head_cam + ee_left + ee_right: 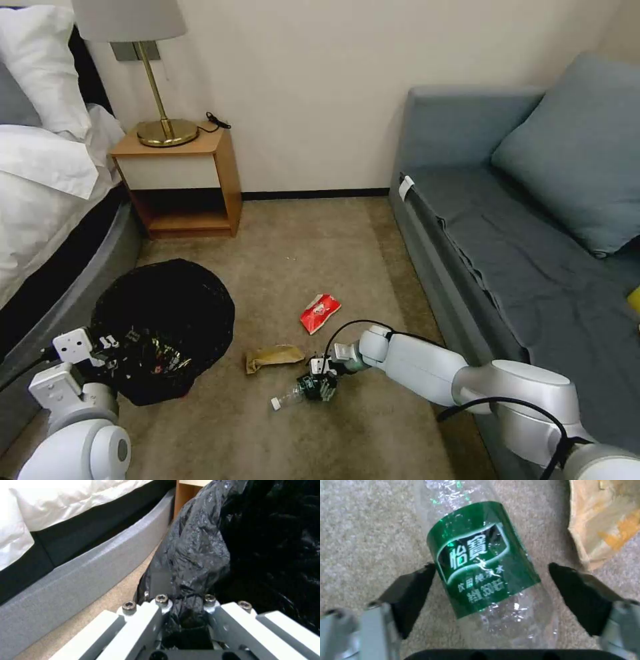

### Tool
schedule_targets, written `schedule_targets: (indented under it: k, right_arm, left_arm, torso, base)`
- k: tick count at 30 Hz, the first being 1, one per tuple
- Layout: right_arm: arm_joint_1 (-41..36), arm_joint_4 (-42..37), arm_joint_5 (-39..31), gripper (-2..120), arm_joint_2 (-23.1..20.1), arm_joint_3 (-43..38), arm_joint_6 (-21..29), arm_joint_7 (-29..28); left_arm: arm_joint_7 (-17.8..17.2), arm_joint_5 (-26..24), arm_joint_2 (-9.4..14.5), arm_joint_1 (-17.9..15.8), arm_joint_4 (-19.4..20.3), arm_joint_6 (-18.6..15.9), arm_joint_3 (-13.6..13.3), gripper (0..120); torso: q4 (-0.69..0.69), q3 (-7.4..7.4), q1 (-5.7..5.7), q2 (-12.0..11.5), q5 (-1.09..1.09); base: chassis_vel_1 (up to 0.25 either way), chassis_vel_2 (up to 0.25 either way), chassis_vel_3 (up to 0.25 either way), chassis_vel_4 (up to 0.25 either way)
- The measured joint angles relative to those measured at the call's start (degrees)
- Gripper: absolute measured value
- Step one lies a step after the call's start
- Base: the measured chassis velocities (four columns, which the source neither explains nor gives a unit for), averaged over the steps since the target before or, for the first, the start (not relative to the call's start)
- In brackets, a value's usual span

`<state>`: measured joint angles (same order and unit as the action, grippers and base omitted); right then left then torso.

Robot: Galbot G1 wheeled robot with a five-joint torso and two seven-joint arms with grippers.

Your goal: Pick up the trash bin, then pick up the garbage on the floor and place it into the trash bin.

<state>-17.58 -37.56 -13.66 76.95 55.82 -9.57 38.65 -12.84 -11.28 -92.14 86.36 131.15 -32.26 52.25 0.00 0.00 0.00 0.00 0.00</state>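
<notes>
White rounded arm shells, black cables, dark-padded jaws, silver hex screws

Ahead of you, the floor [280, 267] runs between a bed [40, 167] on your left and a sofa [520, 253] on your right, with a nightstand [183, 180] against the far wall beside the bed and a lamp [157, 87] on it. The trash bin [163, 327] sits near left, next to the bed, with the left gripper [110, 350] clamped on its near rim. To its right lie a paper bag [273, 357], a snack packet [320, 312] farther off, and nearest you a bottle [293, 395]. The right gripper [320, 387] straddles the bottle's body, jaws apart, the paper bag just beside.
</notes>
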Motion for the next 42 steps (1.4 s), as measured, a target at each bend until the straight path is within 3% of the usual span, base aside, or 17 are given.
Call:
schedule_targets:
  k: [9, 18, 22, 30, 39, 42]
  right_arm:
    - [-1.25, 0.86, 0.32, 52, 0.22, -0.98, -0.56, 0.55]
    - [-1.43, -0.73, -0.78, 25, -0.38, -1.31, -0.65, 0.59]
    - [-1.25, -2.50, -2.24, 20, -1.16, -1.37, -0.44, 0.59]
    - [-0.18, -8.33, -6.83, 20, -4.31, -1.64, 0.42, -0.49]
    - [2.21, -26.26, -14.40, 20, -18.96, -6.92, 1.16, -6.90]
    - [2.91, -30.23, -15.68, 20, -20.90, -9.49, 1.16, -8.09]
  left_arm:
    - [0.09, 0.22, 0.00, 0.06, -0.11, 0.23, -0.21, 3]
    - [0.13, 0.25, 0.00, 0.19, -0.26, 0.38, -0.19, 3]
    - [0.13, 0.26, 0.00, 0.21, -0.26, 0.38, -0.13, 3]
    - [0.14, 0.27, 0.00, 0.21, -0.46, 0.38, -0.25, 3]
    - [0.26, 0.21, 0.00, 0.65, -0.69, 0.29, -0.54, 3]
    - [0.25, 0.20, 0.00, 0.89, -0.79, 0.30, -0.59, 3]
  torso:
    - [0.00, 0.00, 0.00, 0.00, 0.00]
    - [0.00, 0.00, 0.00, 0.00, 0.00]
    - [0.00, 0.00, 0.00, 0.00, 0.01]
    - [0.00, 0.00, 0.00, 0.00, 0.00]
    - [-0.04, 0.00, 0.00, 0.00, 0.01]
    - [-0.01, 0.00, 0.00, 0.00, 0.01]
  base:
    - [0.000, 0.000, 0.000, 0.000]
    - [0.000, 0.000, 0.000, 0.000]
    - [0.000, 0.000, 0.000, 0.000]
    - [0.000, 0.000, 0.000, 0.000]
    - [0.000, 0.000, 0.000, 0.000]
    - [0.000, 0.000, 0.000, 0.000]
